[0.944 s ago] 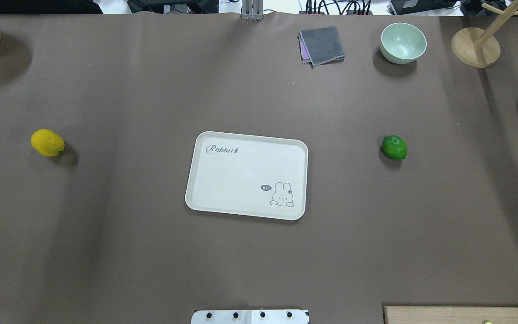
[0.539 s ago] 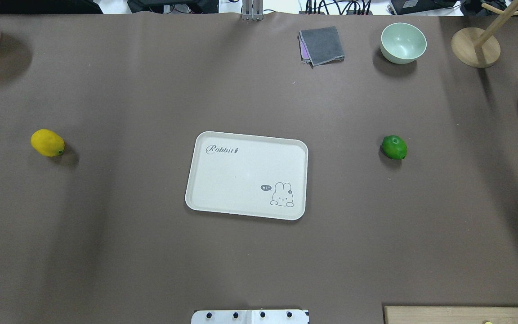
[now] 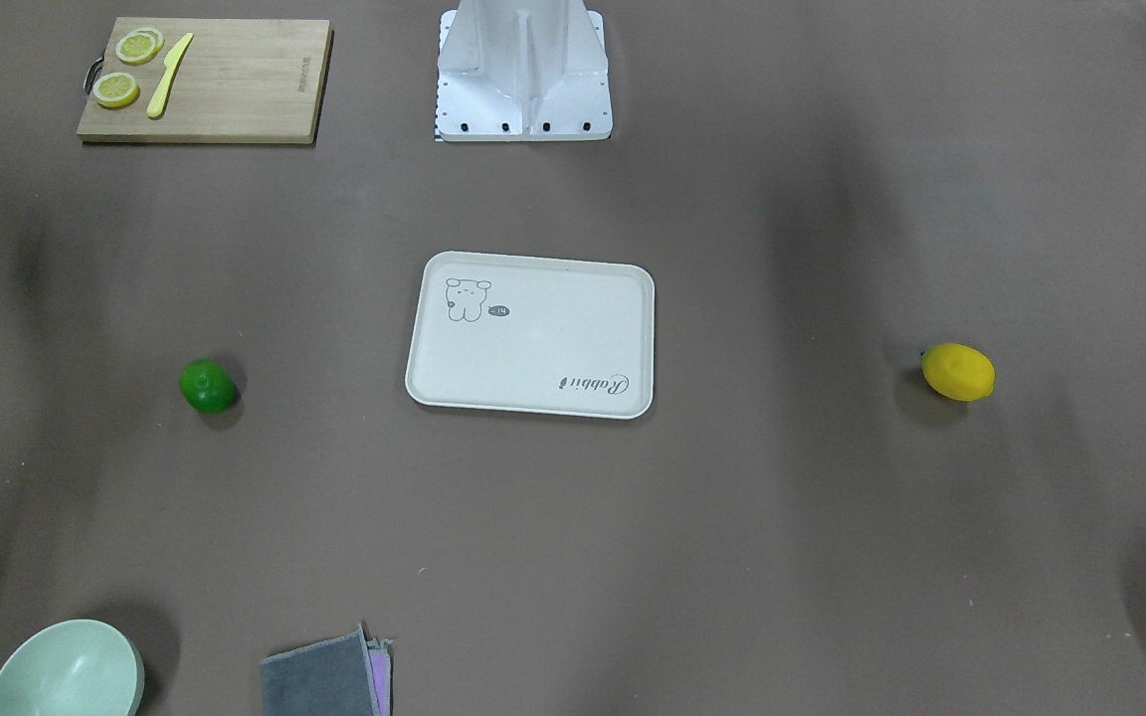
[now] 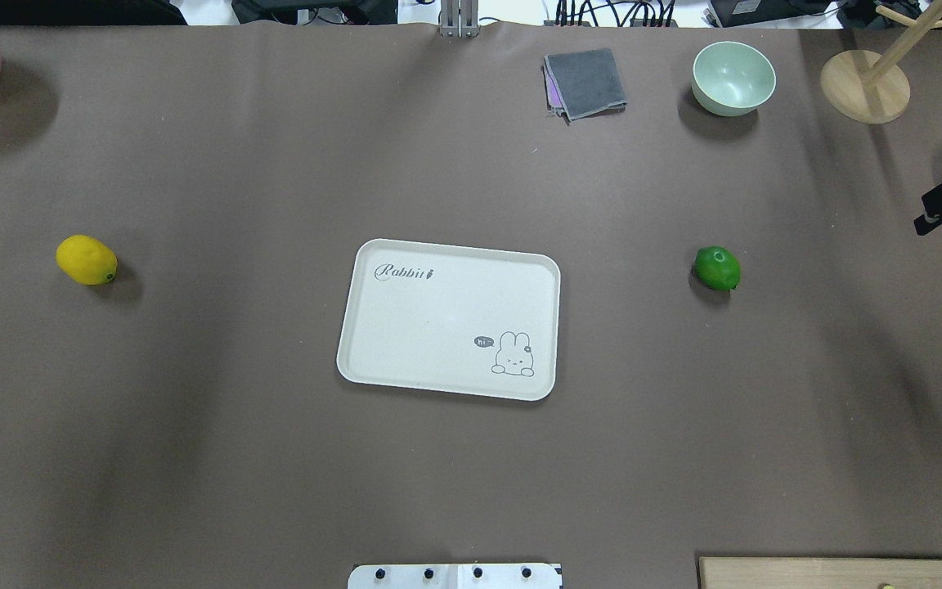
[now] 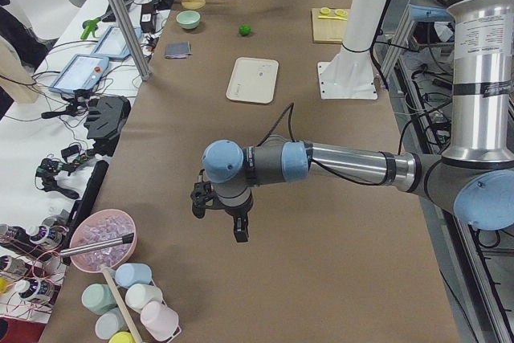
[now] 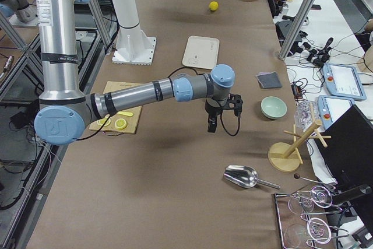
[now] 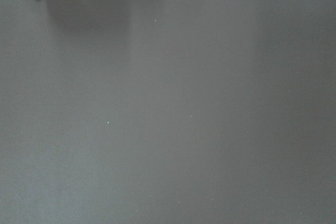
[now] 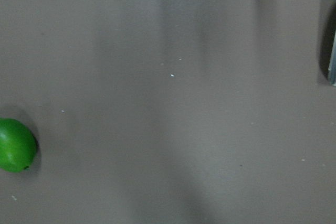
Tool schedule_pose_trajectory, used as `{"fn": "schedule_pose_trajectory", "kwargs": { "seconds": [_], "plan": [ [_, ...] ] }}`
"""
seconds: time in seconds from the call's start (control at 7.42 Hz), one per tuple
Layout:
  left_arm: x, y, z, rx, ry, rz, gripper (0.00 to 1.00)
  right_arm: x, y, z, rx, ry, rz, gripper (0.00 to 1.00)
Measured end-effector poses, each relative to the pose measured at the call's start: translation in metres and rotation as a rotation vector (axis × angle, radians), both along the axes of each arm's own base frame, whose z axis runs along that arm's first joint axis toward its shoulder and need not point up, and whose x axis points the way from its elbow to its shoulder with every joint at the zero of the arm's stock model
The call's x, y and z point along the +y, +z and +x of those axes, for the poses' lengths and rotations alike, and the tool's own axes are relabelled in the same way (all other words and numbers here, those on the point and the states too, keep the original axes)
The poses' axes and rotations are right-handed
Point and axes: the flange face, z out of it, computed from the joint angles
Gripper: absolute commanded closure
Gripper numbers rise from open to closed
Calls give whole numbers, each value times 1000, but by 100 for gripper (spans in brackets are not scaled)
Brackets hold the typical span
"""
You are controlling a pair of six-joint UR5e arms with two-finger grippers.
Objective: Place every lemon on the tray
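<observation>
I can't tell how wide my right pincer is open, nor my left pincer (neither has a lemon; both lie on the table). Nearest the right pincer is the green lemon. I'd come down over its middle and pinch its short sides. Past it, nothing blocks the way to the tray, but I must lift over its rim. The yellow lemon lies farthest.
</observation>
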Motion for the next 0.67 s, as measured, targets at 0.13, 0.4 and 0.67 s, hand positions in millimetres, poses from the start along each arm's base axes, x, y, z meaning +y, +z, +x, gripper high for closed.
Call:
{"fn": "schedule_pose_trajectory", "kwargs": {
  "seconds": [0.13,0.4,0.67],
  "plan": [
    [-16,-27,29,-5,-12,-18,2,-6,-16,-33,11,-9,-3,1],
    [-53,-86,98,-10,-31,-57,2,-20,-36,-90,27,-11,-2,1],
    [-72,-121,149,-8,-43,-90,2,-28,-23,-143,-19,41,17,1]
  ]
}}
